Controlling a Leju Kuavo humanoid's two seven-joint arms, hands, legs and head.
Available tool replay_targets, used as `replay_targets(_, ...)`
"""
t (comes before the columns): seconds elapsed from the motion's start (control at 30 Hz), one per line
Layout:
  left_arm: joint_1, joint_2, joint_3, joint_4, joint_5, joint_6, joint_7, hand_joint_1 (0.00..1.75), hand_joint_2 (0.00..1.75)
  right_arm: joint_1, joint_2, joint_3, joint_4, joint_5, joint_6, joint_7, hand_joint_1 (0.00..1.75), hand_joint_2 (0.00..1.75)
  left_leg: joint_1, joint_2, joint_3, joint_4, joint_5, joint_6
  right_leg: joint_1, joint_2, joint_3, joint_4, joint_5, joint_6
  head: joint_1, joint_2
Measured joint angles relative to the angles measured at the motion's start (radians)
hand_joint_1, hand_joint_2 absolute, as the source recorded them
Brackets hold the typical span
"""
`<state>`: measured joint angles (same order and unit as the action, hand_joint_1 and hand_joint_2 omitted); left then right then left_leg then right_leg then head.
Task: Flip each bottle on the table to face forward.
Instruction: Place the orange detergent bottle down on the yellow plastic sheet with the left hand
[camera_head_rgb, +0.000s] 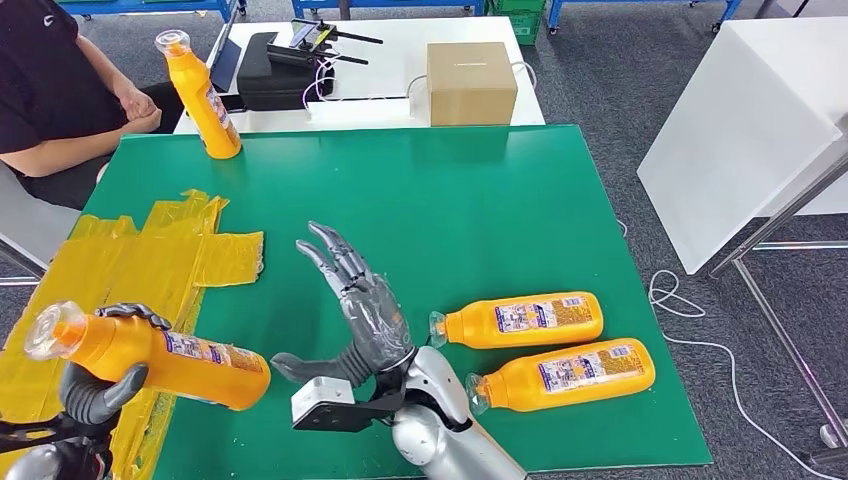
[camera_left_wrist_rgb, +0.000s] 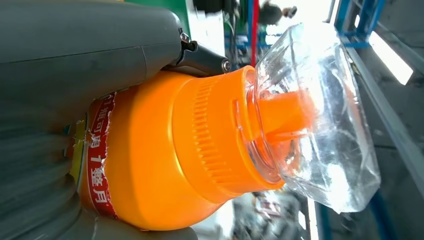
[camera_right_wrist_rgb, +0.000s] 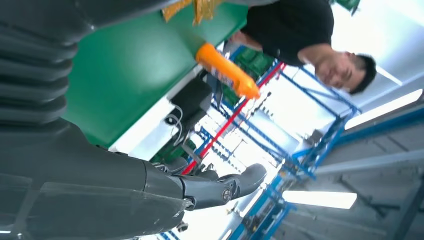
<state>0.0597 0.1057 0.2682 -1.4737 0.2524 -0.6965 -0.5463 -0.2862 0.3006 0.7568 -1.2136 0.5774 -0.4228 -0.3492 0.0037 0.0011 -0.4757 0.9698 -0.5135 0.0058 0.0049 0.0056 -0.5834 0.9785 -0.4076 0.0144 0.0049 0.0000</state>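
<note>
Nearest to the head camera, the left hand (camera_head_rgb: 95, 385) grasps 1 orange bottle (camera_head_rgb: 150, 352) around its body and holds it lifted above the yellow sheet (camera_head_rgb: 150, 262), cap pointing away from the right hand; I judge it is carried so it can be turned and set down. Beside it, the right hand (camera_head_rgb: 355, 310) is released, fingers spread over the green table (camera_head_rgb: 480, 200) and holding nothing. Just beyond this hand, on its outer side, 2 lying bottles (camera_head_rgb: 520, 320) rest on their sides, probably waiting for their turn. Far ahead of the left hand, 1 standing bottle (camera_head_rgb: 202, 95) is upright near a seated person (camera_head_rgb: 50, 90).

From the left wrist, the held bottle's clear cap (camera_left_wrist_rgb: 315, 120) sticks out past the fingers, so the grip sits on the body.

From the right wrist, the thumb (camera_right_wrist_rgb: 220, 187) is extended with nothing against it, and the standing bottle shows far off.
</note>
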Motion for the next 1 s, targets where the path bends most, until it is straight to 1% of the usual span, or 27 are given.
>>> replay_targets(0.1, -0.027, -0.035, -0.027, -0.015, -0.098, 0.115, -0.003, 1.75, 1.75, 0.053, -0.050, -0.042, -0.088, -0.014, 0.009, -0.022, 0.00, 0.00, -0.001, -0.002, 0.000, 0.000, 0.000, 0.000, -0.001, -0.002, 0.002, -0.002, 0.000, 0.000, 0.000, 0.000)
replay_targets(0.2, -0.067, -0.068, -0.090, -0.019, -0.205, 0.269, -0.017, 1.75, 1.75, 0.131, -0.106, -0.100, -0.182, -0.012, 0.033, -0.054, 0.00, 0.00, -0.001, -0.004, 0.000, 0.000, -0.001, 0.001, -0.003, -0.003, 0.003, -0.003, 0.000, 0.001, 0.000, 0.000)
replay_targets(0.33, -0.111, -0.097, -0.171, -0.021, -0.374, 0.473, -0.029, 1.75, 1.75, 0.210, -0.152, -0.161, -0.270, 0.001, 0.055, -0.076, 0.00, 0.00, -0.002, -0.002, 0.000, 0.000, -0.002, 0.003, -0.004, -0.003, 0.003, -0.003, 0.000, 0.001, 0.000, 0.000)
replay_targets(0.43, -0.150, -0.107, -0.213, -0.018, -0.559, 0.650, -0.018, 1.75, 1.75, 0.237, -0.169, -0.193, -0.315, 0.009, 0.066, -0.075, 0.00, 0.00, -0.002, -0.002, 0.000, 0.000, -0.002, 0.003, -0.004, -0.003, 0.002, -0.004, 0.000, 0.001, 0.000, 0.000)
replay_targets(0.5, -0.185, -0.105, -0.228, -0.005, -0.736, 0.799, 0.009, 1.75, 1.75, 0.242, -0.177, -0.205, -0.338, 0.010, 0.071, -0.066, 0.00, 0.00, -0.001, -0.002, -0.001, 0.000, -0.002, 0.003, -0.003, -0.003, 0.002, -0.003, 0.000, 0.001, 0.000, 0.000)
replay_targets(0.6, -0.233, -0.083, -0.235, 0.036, -1.004, 1.006, 0.071, 1.75, 1.75, 0.240, -0.188, -0.211, -0.363, 0.000, 0.080, -0.052, 0.00, 0.00, 0.000, -0.001, 0.000, 0.000, -0.001, 0.002, -0.003, -0.002, 0.003, -0.003, 0.001, 0.001, 0.000, 0.000)
replay_targets(0.7, -0.268, -0.045, -0.233, 0.089, -1.200, 1.140, 0.135, 1.75, 1.75, 0.235, -0.198, -0.211, -0.374, -0.013, 0.085, -0.046, 0.00, 0.00, 0.000, -0.001, 0.000, 0.000, -0.001, 0.002, -0.002, -0.002, 0.002, -0.001, 0.000, 0.001, 0.000, 0.000)
replay_targets(0.83, -0.288, 0.006, -0.214, 0.155, -1.354, 1.235, 0.193, 1.75, 1.75, 0.232, -0.210, -0.211, -0.384, -0.025, 0.087, -0.046, 0.00, 0.00, 0.001, -0.001, 0.000, 0.000, -0.001, 0.002, -0.001, -0.002, 0.002, 0.000, 0.000, 0.000, 0.000, 0.000)
replay_targets(0.97, -0.290, 0.048, -0.187, 0.220, -1.442, 1.263, 0.233, 1.75, 1.75, 0.232, -0.221, -0.210, -0.389, -0.029, 0.084, -0.046, 0.00, 0.00, 0.001, 0.000, 0.000, 0.000, -0.001, 0.002, -0.001, -0.002, 0.002, 0.000, 0.000, 0.000, 0.000, 0.000)
replay_targets(1.0, -0.290, 0.058, -0.182, 0.239, -1.454, 1.260, 0.238, 1.75, 1.75, 0.232, -0.224, -0.209, -0.389, -0.030, 0.083, -0.045, 0.00, 0.44, 0.001, 0.000, 0.000, 0.000, -0.001, 0.002, -0.001, -0.002, 0.002, -0.001, 0.000, 0.000, 0.000, 0.000)
